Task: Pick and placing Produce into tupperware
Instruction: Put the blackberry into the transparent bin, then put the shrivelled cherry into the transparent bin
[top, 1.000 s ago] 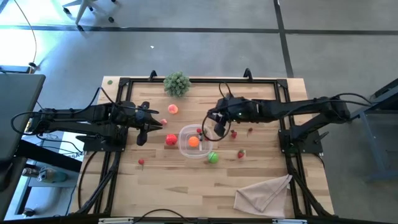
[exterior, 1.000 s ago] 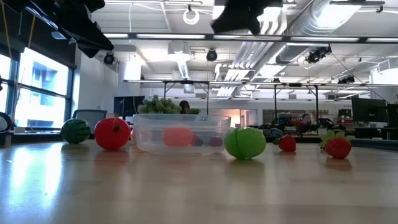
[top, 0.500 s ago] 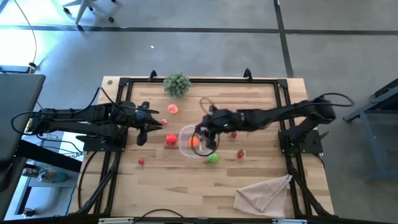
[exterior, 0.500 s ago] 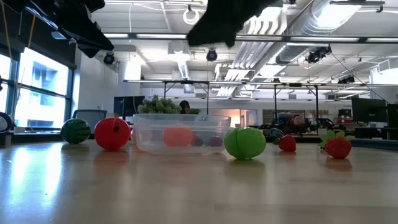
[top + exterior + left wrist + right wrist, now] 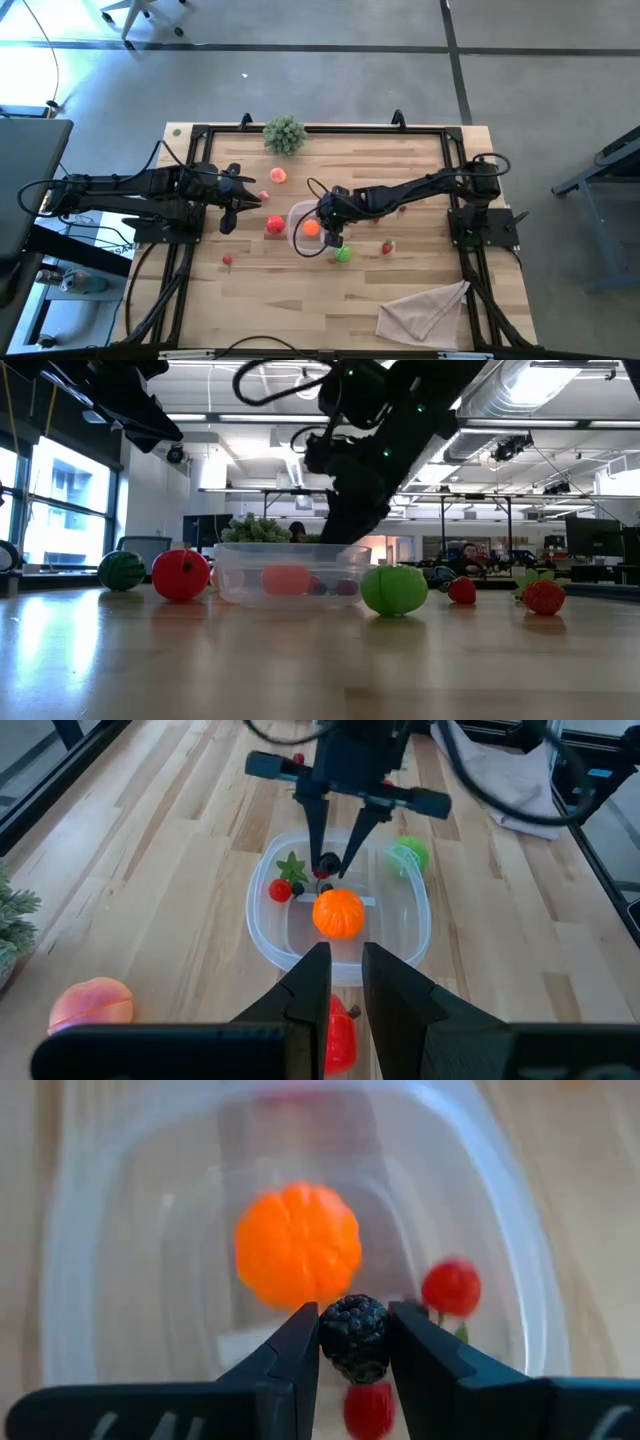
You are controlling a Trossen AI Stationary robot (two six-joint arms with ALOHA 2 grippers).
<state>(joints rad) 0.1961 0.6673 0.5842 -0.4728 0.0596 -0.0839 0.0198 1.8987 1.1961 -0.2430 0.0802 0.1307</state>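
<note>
No writing or brand mark is readable anywhere, operator, so on to the action. Your right gripper [image 5: 352,1342] is over the tupperware [image 5: 298,237] now, fingers clamped on a dark blackberry [image 5: 353,1335], clear as day in the right wrist view. A second ago that arm sat back by the container's far edge; it has swung in across the rim and come down, and in the low view its dark body now fills the space above the tub where before only a corner showed at the top.

Inside the tupperware: an orange fruit [image 5: 297,1244], a small red berry [image 5: 451,1287] with a green leaf, and another red piece [image 5: 369,1410] just below the blackberry. The green ball [image 5: 342,254] sits just beside the container, the red tomato [image 5: 274,225] right by its other side. The peach [image 5: 277,176] lies apart, toward the plant sprig [image 5: 285,133].

Your left gripper [image 5: 227,216] hasn't budged, waiting off to the side with its fingers [image 5: 310,982] nearly together and nothing between them. The beige cloth [image 5: 425,310] stays at the table's corner.
</note>
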